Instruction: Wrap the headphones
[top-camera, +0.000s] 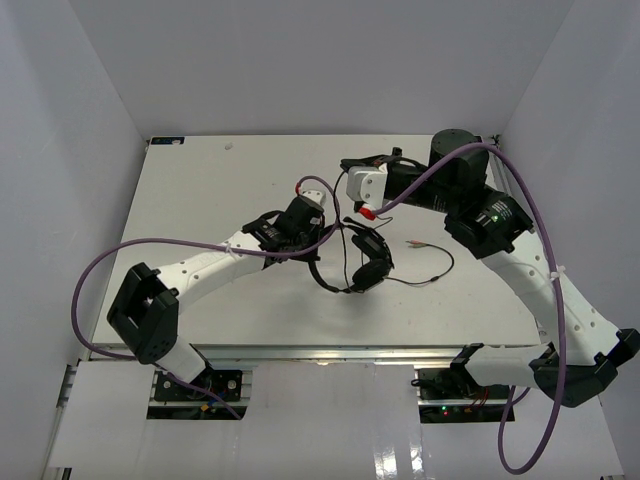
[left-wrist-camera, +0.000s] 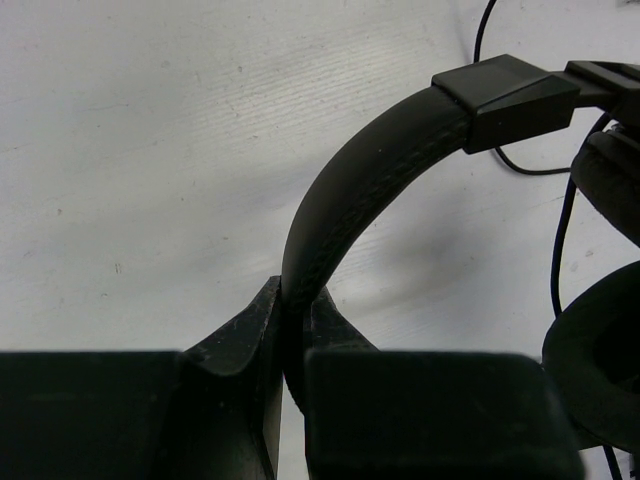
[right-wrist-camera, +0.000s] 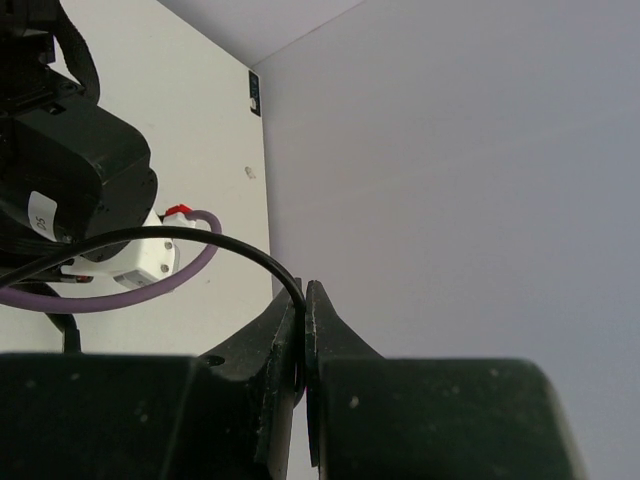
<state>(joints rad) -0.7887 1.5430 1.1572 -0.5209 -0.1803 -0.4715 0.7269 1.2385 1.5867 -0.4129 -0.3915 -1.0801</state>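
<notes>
Left gripper (left-wrist-camera: 290, 310) clenched the headband (left-wrist-camera: 370, 170) of the headphones (top-camera: 366, 262) at the middle of the table (top-camera: 200, 180). Farther back, right gripper (right-wrist-camera: 303, 300) pinched the cord (right-wrist-camera: 200, 235). Wrapping seemed underway; next, the cord likely needed looping around the earcups (left-wrist-camera: 600, 350).

i see matte black headphones (top-camera: 368, 262) with stitched headband (left-wrist-camera: 350, 190), thin black cord (right-wrist-camera: 220, 238), white table (top-camera: 250, 170), purple cables (right-wrist-camera: 120, 300), white-and-black arms (top-camera: 200, 265), pale grey walls (top-camera: 300, 60)

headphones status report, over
Left gripper shut on headband. Right gripper shut on cord. Plug loose on table, cord unwrapped. Purple cable close by.
</notes>
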